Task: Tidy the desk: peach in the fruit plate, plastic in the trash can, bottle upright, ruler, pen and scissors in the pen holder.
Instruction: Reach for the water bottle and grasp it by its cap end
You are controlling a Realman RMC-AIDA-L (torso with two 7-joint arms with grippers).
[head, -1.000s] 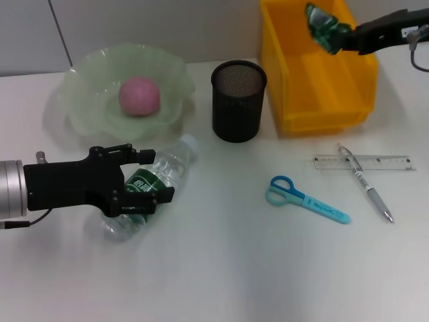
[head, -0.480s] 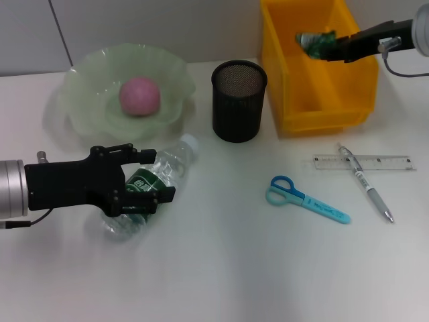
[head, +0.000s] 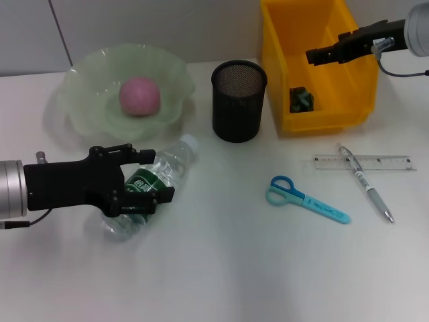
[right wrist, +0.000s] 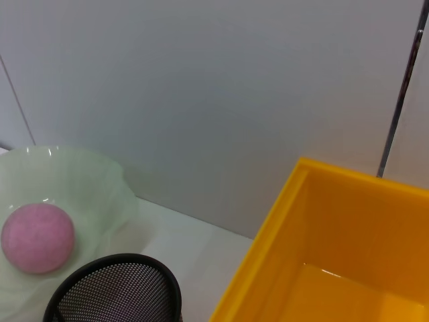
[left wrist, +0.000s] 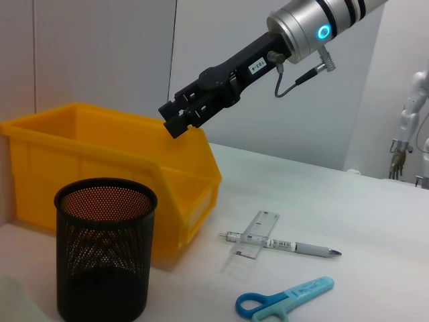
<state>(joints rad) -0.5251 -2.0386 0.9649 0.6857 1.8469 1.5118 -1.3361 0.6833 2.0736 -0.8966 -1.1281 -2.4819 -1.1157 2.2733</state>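
A clear plastic bottle (head: 157, 178) with a green label lies on its side on the table. My left gripper (head: 142, 177) has a finger against each side of it. My right gripper (head: 314, 55) is open and empty above the yellow trash bin (head: 322, 115); it also shows in the left wrist view (left wrist: 175, 119). The green plastic scrap (head: 301, 99) lies inside the bin. The pink peach (head: 139, 95) sits in the green fruit plate (head: 80, 74). Blue scissors (head: 305, 199), a clear ruler (head: 389, 162) and a pen (head: 365, 182) lie on the table right of the black mesh pen holder (head: 238, 100).
The pen lies across the ruler. The pen holder stands between the plate and the bin. The wall runs close behind plate and bin.
My right gripper let go of the green plastic, which fell into the yellow bin. The left gripper and the bottle have not moved.
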